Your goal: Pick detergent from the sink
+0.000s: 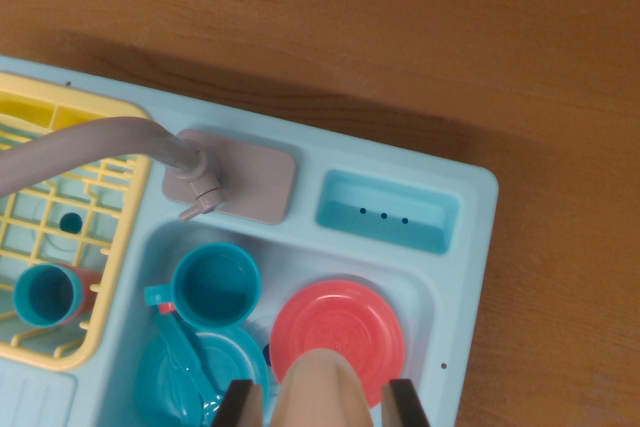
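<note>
My gripper (322, 409) sits at the bottom edge of the wrist view, its two dark fingers (238, 405) standing either side of a beige, rounded top that I take to be the detergent (318, 387) bottle. The fingers look pressed close against its sides, so I judge I am clamped on it, though the contact itself falls at the frame's edge and I cannot be fully sure the pads are biting.

The bottle is over the basin of the toy sink (470, 247), its top overlapping the near rim of a red plate (340, 325). Just to the wrist view's left of it lie a teal plate (215, 357) with a teal utensil (180, 352) across it, and a teal cup (215, 285) behind them. Further out, the grey faucet (120, 142) arches over from the left, a small recessed tray (388, 212) sits behind the basin, and a yellow drying rack (65, 237) holds another teal cup (45, 294). Brown tabletop (400, 27) lies beyond.

I judge the grasp and the lift to be done. The next move calls for a steady hold, keeping the bottle upright and clear of the red plate and the basin wall, without dragging crockery.
</note>
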